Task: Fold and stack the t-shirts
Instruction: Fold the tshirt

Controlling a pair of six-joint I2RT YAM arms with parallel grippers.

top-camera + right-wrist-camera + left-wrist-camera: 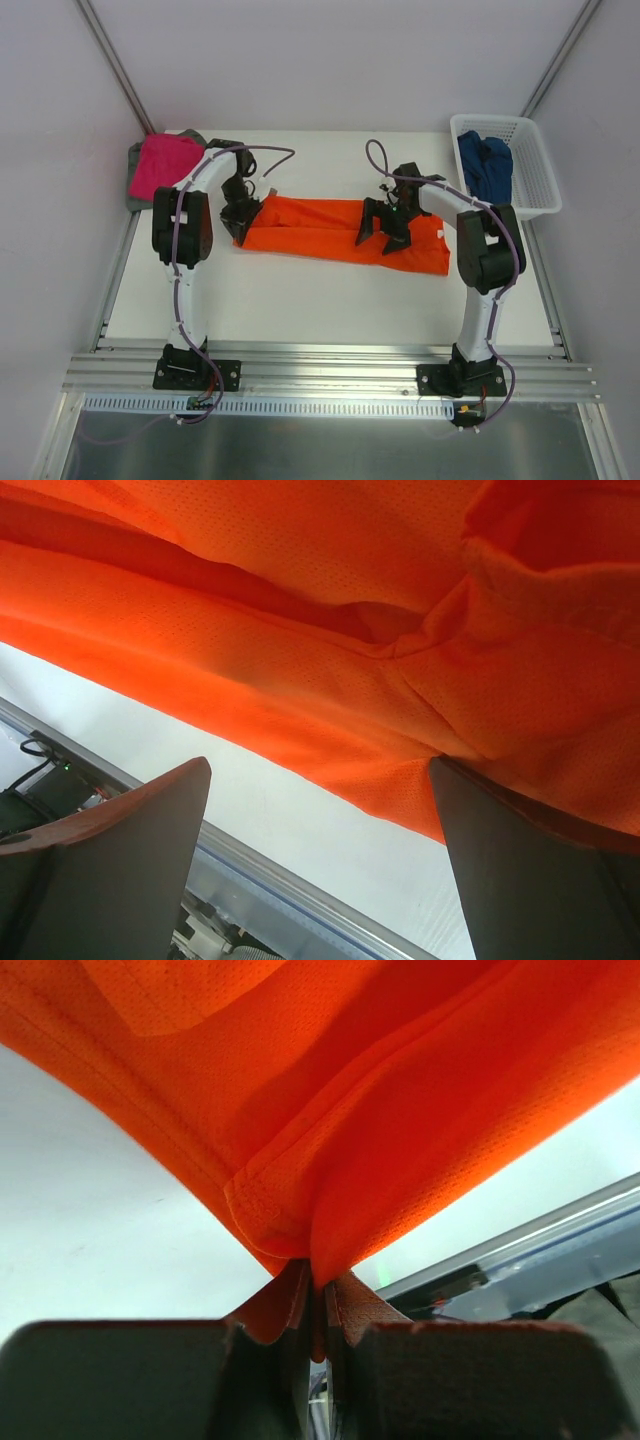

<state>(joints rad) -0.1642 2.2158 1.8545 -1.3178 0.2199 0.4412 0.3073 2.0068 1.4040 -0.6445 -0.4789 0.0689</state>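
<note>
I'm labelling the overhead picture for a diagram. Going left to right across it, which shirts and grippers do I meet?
pink t-shirt → left gripper → right gripper → dark blue t-shirt. The orange t-shirt spans both grippers, so it is left out.

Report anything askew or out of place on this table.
The orange shirt lies slanted across the table, rumpled toward the basket, where the blue shirt sits bunched and unfolded. Nothing looks spilled or damaged.
</note>
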